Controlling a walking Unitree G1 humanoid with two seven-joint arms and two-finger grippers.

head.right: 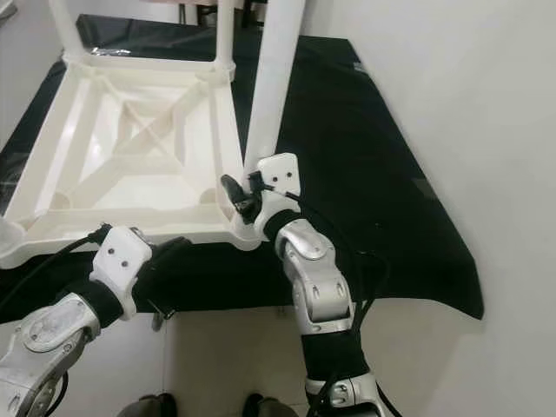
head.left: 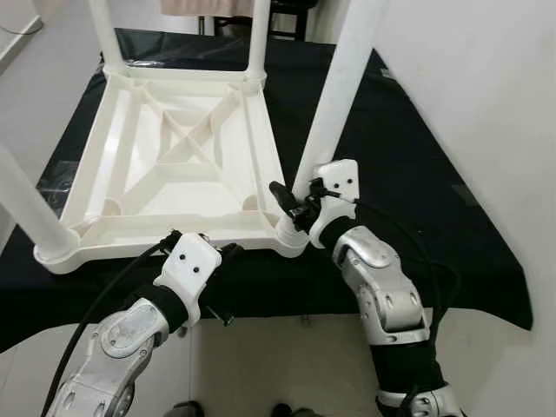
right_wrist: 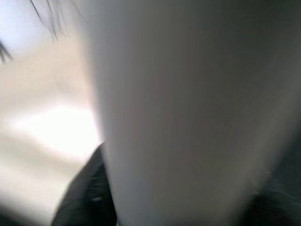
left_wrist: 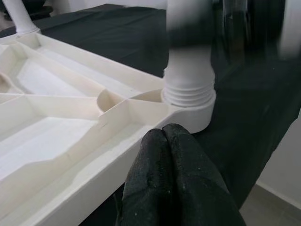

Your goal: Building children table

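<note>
Nearest the camera, the left end effector (head.left: pixel 228 252) is parked against the near rim of the upturned table top (head.left: pixel 174 161), with its black fingers (left_wrist: pixel 174 155) pressed together on nothing, tips just touching or just short of the rim right next to the near-right corner socket (left_wrist: pixel 190 110); it looks to be used as a brace more than a grab. A bit further in, the right end effector (head.left: pixel 294 208) is straddling the base of the near-right leg (head.left: pixel 340 87), fingers still open around the tube just above where it goes into that socket. That's the relation everything hangs on: the leg's long axis runs up and slightly away from the socket, so it's seen leaning a little rather than dead upright, and the right arm is clearly the closer one to it. Threaded ridges can be made out at the leg's foot, so it's probably being screwed or pushed home, and it likely needs straightening first. The material all looks like smooth, slightly glossy white moulded plastic, with ribbed X-bracing on the underside. The whole thing is sat on a counter covered with black cloth (head.left: pixel 417 208), matte and a bit wrinkled. Further back, the other three legs (head.left: pixel 259 35) are already stood in their corners.
</note>
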